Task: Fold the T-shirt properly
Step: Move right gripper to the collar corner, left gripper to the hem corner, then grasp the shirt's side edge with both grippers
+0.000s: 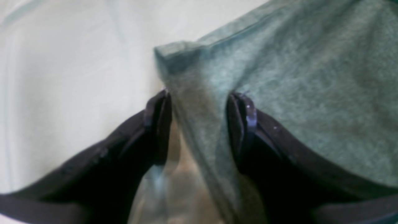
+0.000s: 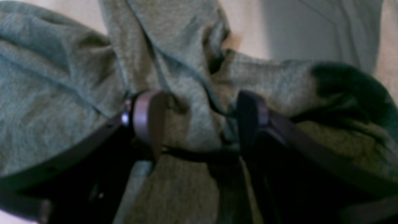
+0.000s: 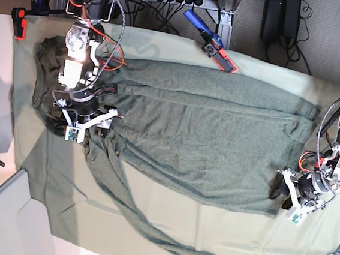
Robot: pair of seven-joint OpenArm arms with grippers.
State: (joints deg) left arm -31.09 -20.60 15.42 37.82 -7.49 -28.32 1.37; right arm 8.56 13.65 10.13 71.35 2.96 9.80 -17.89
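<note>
The T-shirt is a big dark olive-green knit with long sleeves, lying spread out flat across the pale mint-green cloth that covers the bench. In the base view its body runs across the middle, one long sleeve trails down toward the bottom edge, and the other sleeve lies along the top edge of the body. Lots of wrinkles, nothing folded over so far.

The right gripper sits at the shoulder end of the shirt, on the left of the base view. Its wrist camera shows bunched fabric filling the gap between the two fingers, which stand wide apart; I honestly can't tell if they're pinching the cloth or just sitting around it.

The left gripper is at the hem end, on the right of the base view, right at the shirt's lower corner. A ridge of fabric near the hemmed corner rises between its fingers, which also stand wide, with gaps showing beside the cloth, so they look released.

A blue-and-red clamp lies on the bench past the shirt's top edge.
</note>
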